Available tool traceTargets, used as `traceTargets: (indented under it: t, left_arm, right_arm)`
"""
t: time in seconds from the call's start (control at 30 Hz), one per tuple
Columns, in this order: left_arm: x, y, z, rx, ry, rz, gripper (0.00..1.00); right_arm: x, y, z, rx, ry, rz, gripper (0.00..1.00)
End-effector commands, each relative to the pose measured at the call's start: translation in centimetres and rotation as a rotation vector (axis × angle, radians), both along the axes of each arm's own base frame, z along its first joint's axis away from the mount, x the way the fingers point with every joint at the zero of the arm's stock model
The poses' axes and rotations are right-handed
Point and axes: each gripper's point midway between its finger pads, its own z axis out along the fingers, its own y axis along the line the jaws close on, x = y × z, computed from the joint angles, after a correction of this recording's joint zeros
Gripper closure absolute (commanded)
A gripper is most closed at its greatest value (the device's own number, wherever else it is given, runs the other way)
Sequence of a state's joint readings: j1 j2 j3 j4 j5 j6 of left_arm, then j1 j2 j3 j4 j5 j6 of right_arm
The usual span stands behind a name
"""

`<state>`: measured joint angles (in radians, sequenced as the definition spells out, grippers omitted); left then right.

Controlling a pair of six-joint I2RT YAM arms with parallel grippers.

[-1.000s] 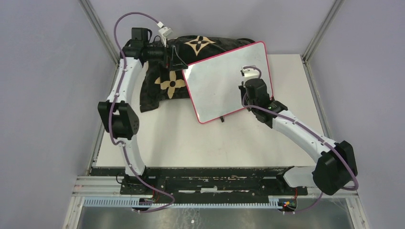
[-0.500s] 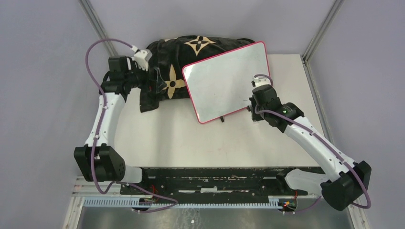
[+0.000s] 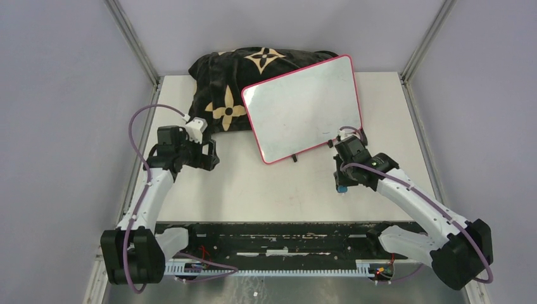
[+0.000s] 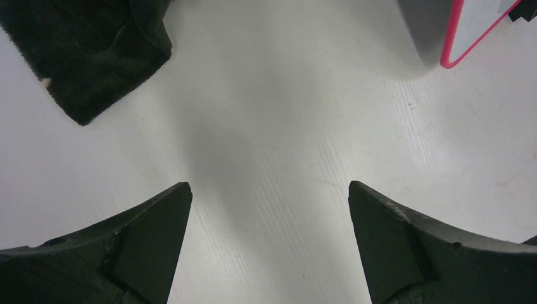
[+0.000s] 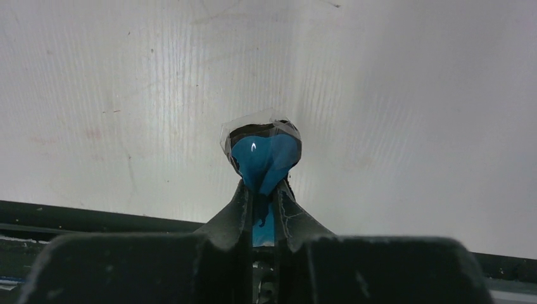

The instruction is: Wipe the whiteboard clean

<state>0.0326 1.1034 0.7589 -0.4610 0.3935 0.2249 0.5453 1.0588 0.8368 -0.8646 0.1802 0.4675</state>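
At the right gripper (image 5: 261, 189): clenched tight on a small blue piece (image 5: 265, 155), black-capped and wrapped in clear film, probably the eraser. Held low over the bare white table (image 5: 411, 95), not far from its near edge. Not touching the surface but clear above it.

Inward and toward the far side: the whiteboard (image 3: 303, 107), near that gripper but apart from it, no contact. Thin pink-red frame with rounded corners around a glossy white face, turned at an angle on the table. Far portion overlapping a black cushion (image 3: 231, 69) with tan flowers, apparently propped on it. Small black feet showing along the near edge. No writing visible anywhere on the face from above, only soft grey reflection.

Across the table, at the left gripper (image 4: 269, 202): released, jaws spread wide with nothing between them, hovering over bare table. Beyond it in the wrist view, a fuzzy corner of the black cushion at upper left and a pink corner of the whiteboard at upper right, both well apart from the jaws.

Judged from all this: wiping apparently complete, with the face clean as far as visible. Left to do, at most: setting the blue piece down and parking both arms. No ruling out faint marks too small for the overhead view.
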Motion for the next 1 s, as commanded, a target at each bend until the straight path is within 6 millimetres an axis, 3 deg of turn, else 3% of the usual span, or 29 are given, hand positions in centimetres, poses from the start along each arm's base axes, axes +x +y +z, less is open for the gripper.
traceTargets:
  t: [0.0,0.13,0.27,0.4,0.97]
  left_arm:
    - [1.4,1.0,1.6,0.078,-0.157,-0.018,0.01]
    - [1.1,0.9,0.7,0.080,-0.161,-0.026,0.01]
    - [1.3,0.8,-0.3,0.071,-0.129,-0.035,0.01]
    - [1.7,0.5,-0.6,0.062,-0.123,-0.045,0.01]
    - [2.2,0.4,-1.4,0.046,-0.122,-0.043,0.01]
  right_arm:
    - [1.2,1.4,-2.0,0.041,0.007,-0.033,0.82]
    - [1.6,2.2,-4.5,0.051,0.049,-0.042,0.72]
    - [2.1,2.9,-5.6,0.060,0.066,-0.043,0.62]
    - [2.5,2.7,-5.2,0.059,0.030,-0.053,0.37]
    - [3.9,0.1,-0.5,0.066,-0.224,-0.160,0.33]
